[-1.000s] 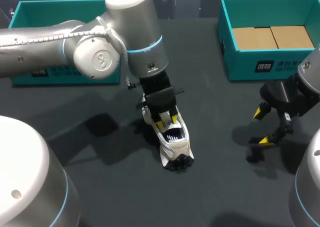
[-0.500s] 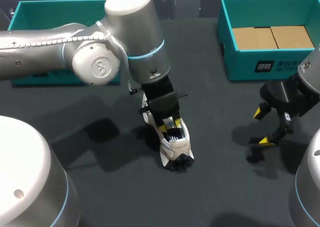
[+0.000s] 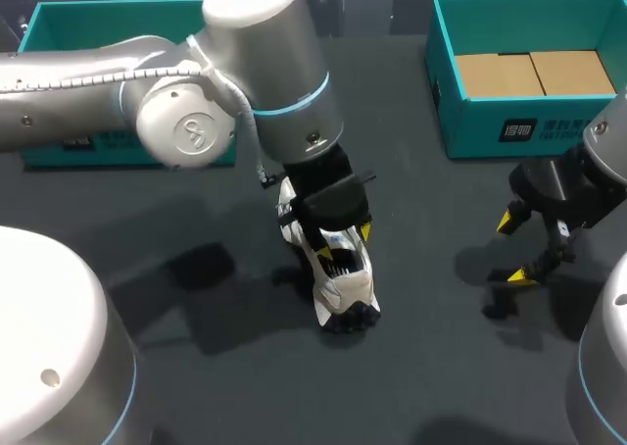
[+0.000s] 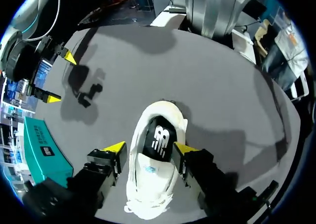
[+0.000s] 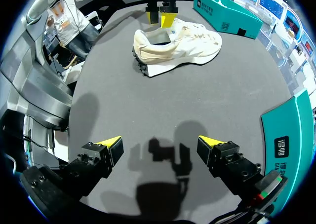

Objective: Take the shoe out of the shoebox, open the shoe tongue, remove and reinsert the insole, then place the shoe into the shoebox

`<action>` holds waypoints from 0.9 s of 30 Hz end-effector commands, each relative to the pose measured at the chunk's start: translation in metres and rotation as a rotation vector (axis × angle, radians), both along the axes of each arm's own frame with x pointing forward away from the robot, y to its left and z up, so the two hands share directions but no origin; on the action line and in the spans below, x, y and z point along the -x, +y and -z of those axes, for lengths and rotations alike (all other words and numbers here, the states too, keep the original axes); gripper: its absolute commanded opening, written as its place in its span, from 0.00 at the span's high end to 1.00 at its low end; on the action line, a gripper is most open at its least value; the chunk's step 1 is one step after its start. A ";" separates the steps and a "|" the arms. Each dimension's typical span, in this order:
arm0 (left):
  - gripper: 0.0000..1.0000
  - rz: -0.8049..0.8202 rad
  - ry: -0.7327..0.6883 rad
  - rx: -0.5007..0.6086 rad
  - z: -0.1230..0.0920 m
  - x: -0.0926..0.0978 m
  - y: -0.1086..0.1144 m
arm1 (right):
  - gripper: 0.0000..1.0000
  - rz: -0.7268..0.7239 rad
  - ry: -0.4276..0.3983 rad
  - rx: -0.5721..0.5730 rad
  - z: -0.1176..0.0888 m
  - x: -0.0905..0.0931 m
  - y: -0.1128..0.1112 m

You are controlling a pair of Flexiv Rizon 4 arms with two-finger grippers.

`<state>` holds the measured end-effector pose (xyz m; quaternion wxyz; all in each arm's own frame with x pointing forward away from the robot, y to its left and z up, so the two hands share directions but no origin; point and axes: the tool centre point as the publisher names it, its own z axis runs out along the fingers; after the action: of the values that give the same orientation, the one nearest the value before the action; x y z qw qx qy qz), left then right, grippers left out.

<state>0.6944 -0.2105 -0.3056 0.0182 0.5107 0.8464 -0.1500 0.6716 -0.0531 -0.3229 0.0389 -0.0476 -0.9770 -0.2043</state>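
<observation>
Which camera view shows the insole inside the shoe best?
The left wrist view: it looks down into the shoe, so the dark insole shows between the fingers of the left gripper. In the head view that gripper covers part of the opening. The right wrist view shows the shoe from the side, with the insole hidden.

A dark grey matte table [image 3: 196, 367] carries 1 white fabric sneaker [image 3: 345, 286] near its middle, 1 open teal cardboard shoebox [image 3: 490, 131] far right, and a second teal cardboard box [image 3: 98, 16] far left.

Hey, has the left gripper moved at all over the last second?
Yes. The left gripper has shifted slightly right, toward the right-hand shoebox, and a little nearer the table's front edge, above the shoe.
</observation>
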 end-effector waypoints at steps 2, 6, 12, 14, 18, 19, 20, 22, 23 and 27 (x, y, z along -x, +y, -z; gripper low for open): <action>0.00 -0.277 -0.030 -0.047 -0.040 0.015 0.023 | 0.00 0.000 -0.002 0.000 0.000 0.001 0.000; 0.00 -0.295 -0.066 -0.069 -0.045 0.019 0.025 | 0.00 0.000 -0.002 0.000 0.000 0.001 0.000; 0.00 -0.295 -0.066 -0.069 -0.045 0.019 0.025 | 0.00 0.000 -0.002 0.000 0.000 0.001 0.000; 0.00 -0.295 -0.066 -0.069 -0.045 0.019 0.025 | 0.00 0.000 -0.002 0.000 0.000 0.001 0.000; 0.00 -0.429 0.024 -0.028 -0.043 0.024 0.025 | 0.00 0.000 -0.002 0.000 0.000 0.001 0.000; 0.00 -0.489 0.057 -0.028 -0.041 0.025 0.025 | 0.00 0.000 -0.002 0.000 0.000 0.001 0.000; 0.00 -0.515 0.092 -0.023 -0.040 0.027 0.024 | 0.00 0.000 -0.002 0.000 0.000 0.001 0.000; 0.00 -0.683 0.178 -0.074 -0.039 0.032 0.021 | 0.00 0.000 -0.002 0.000 0.000 0.001 0.000; 0.00 -0.801 0.242 -0.110 -0.040 0.032 0.021 | 0.00 0.000 -0.002 0.000 0.000 0.001 0.000; 0.00 -0.902 0.172 -0.147 -0.050 0.036 0.024 | 0.00 0.000 -0.002 0.000 0.000 0.001 0.000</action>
<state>0.6596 -0.1877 -0.2621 -0.0017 0.2291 0.9631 -0.1415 0.6715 -0.0532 -0.3229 0.0389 -0.0476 -0.9770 -0.2042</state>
